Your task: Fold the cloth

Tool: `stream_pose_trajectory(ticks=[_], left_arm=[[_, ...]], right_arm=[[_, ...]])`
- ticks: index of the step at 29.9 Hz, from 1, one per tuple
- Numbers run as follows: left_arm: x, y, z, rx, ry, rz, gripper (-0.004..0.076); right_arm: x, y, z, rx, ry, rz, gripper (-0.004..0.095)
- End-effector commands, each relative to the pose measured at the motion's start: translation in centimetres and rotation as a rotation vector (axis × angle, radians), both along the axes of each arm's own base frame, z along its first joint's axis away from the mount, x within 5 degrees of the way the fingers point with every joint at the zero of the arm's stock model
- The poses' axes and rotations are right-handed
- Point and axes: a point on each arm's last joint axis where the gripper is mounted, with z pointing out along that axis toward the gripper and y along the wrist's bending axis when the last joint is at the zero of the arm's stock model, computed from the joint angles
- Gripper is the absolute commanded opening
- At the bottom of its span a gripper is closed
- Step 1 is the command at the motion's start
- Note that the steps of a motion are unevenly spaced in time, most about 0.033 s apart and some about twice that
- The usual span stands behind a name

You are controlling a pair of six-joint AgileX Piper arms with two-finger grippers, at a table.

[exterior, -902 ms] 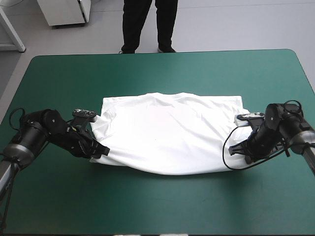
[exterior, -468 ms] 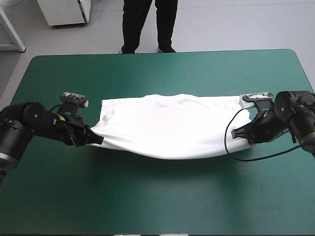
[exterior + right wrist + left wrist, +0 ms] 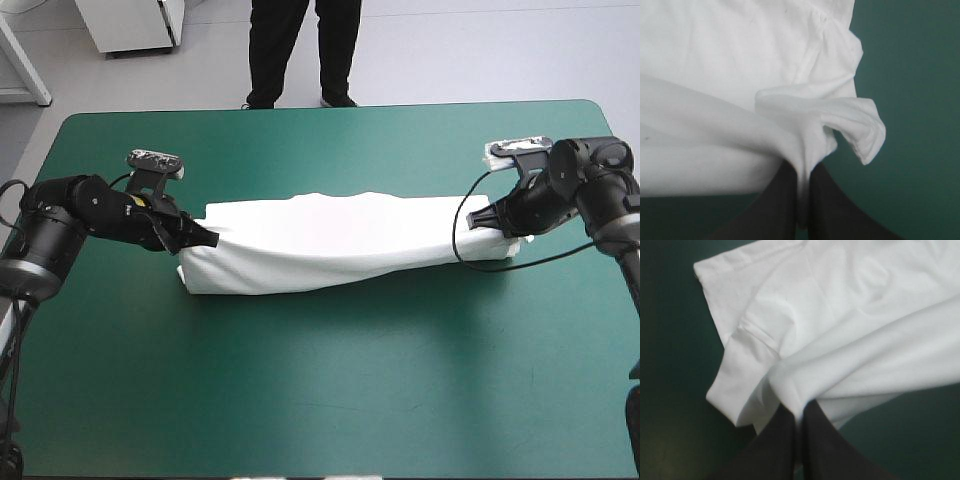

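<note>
The near half of the counter (image 3: 320, 400) held nothing of the task. Across its middle the T-shirt (image 3: 340, 240) lay as a long, narrow band. Its long axis ran from the left edge toward the right edge, and its near part was doubled over toward the far side, leaving much of the layer below uncovered.

The left pincer (image 3: 205, 238) was all but closed on a pinch of fabric at the band's left end, with the cloth stretching away from it to the right. The left wrist view showed the held layer draped over a flat sleeve (image 3: 727, 385).

The right pincer (image 3: 480, 222) was likewise clamped on a pinch at the right end, with the cloth stretching from it to the left and a loose corner curling just beside its fingers. Each arm sat at its own end, neither nearer the middle.

The lengthwise fold looked only about halfway made. The coming move would likely turn on both pincers carrying the held edge toward the far edge together, square to the long axis, before letting go.
</note>
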Motion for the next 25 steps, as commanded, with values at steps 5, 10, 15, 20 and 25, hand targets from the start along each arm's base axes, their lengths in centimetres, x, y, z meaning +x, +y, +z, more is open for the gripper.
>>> stream_pose_trajectory(ticks=[5,10,15,20,25], left_arm=[[3.6,-0.2,0.5,-0.031,-0.170,0.064,-0.0009],[6.8,-0.3,-0.5,-0.002,-0.198,0.074,-0.0009],[9.8,-0.4,-1.3,0.044,-0.200,0.067,-0.0009],[11.6,-0.6,-3.0,0.058,-0.169,0.062,-0.0009],[12.0,-0.6,-4.2,0.066,-0.123,0.054,-0.0008]], right_arm=[[4.8,-0.1,0.8,-0.012,-0.091,-0.010,-0.0019],[8.0,0.2,-1.1,-0.006,-0.090,-0.010,-0.0019],[10.2,0.5,-2.4,0.003,-0.087,-0.010,-0.0019],[11.7,0.9,-3.5,0.041,-0.077,-0.011,-0.0017],[12.0,0.5,-4.1,0.123,-0.046,0.016,0.0028]])
